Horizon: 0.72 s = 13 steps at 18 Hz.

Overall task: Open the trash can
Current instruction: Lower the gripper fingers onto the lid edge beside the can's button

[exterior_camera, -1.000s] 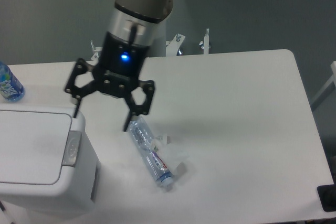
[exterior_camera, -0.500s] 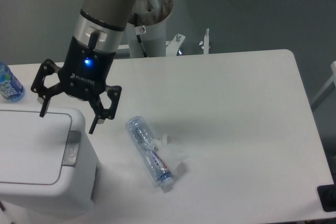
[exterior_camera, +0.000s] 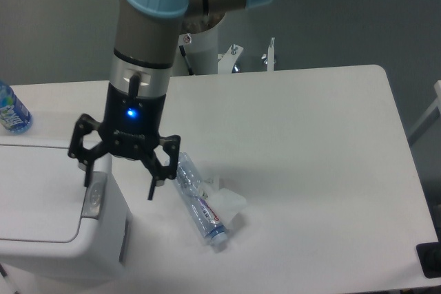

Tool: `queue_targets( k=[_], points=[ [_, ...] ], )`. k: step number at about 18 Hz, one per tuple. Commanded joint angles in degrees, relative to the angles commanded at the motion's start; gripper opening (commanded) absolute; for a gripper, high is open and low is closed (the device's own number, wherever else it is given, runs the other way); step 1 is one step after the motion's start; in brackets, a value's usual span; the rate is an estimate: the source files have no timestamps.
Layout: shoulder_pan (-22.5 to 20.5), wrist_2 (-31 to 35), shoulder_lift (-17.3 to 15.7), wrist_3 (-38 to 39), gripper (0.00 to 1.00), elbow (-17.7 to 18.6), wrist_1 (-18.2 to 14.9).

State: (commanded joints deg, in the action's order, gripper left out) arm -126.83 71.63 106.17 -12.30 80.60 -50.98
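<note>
gripper (exterior_camera: 120, 184) open, empty | dropped lower and right since 0.5 s ago, left finger now at button strip (exterior_camera: 94, 195) | bin (exterior_camera: 48, 218) near left, lid shut | press likely next

A big white surface (exterior_camera: 310, 142) with round corners fills most of the view. Behind the surface is a plain grey-green floor (exterior_camera: 344, 12). The light is soft and even.
</note>
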Motion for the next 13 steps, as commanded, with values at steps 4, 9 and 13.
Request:
queue_targets(
  k=[4, 9, 13],
  points=[
    [0.09, 0.18, 0.44, 0.44, 1.00, 0.00, 0.00],
    [0.09, 0.18, 0.79, 0.44, 1.00, -0.18, 0.09],
    [0.09, 0.18, 0.88, 0.44, 1.00, -0.18, 0.09]
  ],
)
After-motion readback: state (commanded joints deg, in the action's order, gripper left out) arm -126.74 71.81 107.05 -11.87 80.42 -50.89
